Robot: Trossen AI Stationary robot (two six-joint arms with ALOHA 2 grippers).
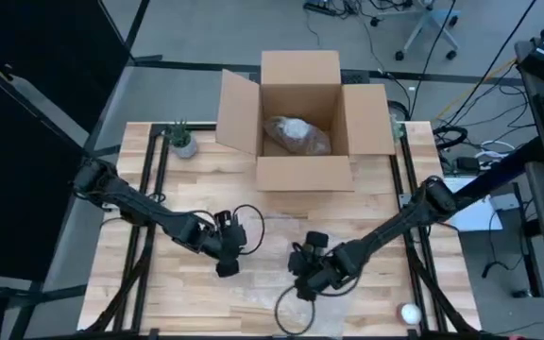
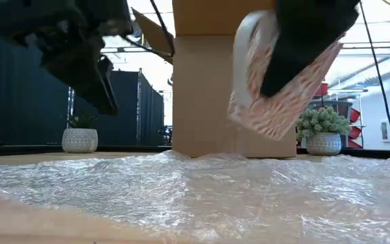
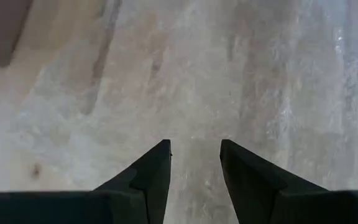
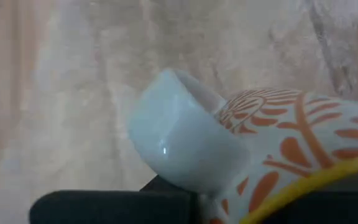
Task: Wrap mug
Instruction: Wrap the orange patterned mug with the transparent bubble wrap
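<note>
The mug (image 2: 276,81) is white with an orange pattern, a white handle (image 4: 179,143) and a yellow rim (image 4: 316,180). It hangs tilted above a sheet of clear bubble wrap (image 2: 195,190) that is spread over the near part of the table. My right gripper (image 1: 306,281) is shut on it. My left gripper (image 3: 194,163) is open to the left of the mug, above the wrap (image 3: 229,74), with nothing between its fingers. My right gripper holds the mug by its wall near the rim (image 4: 272,193), close to the handle. It comes down at it from above. The fingers pinch the mug's wall at the rim. The mug hangs tilted, clear of the bubble wrap.
An open cardboard box (image 1: 300,170) stands at the table's far middle with a wrapped bundle (image 1: 296,137) inside. Small potted plants (image 1: 181,140) (image 2: 323,132) flank it. A white ball (image 1: 410,313) lies near the front right. A cable loop (image 1: 296,316) hangs by the right gripper.
</note>
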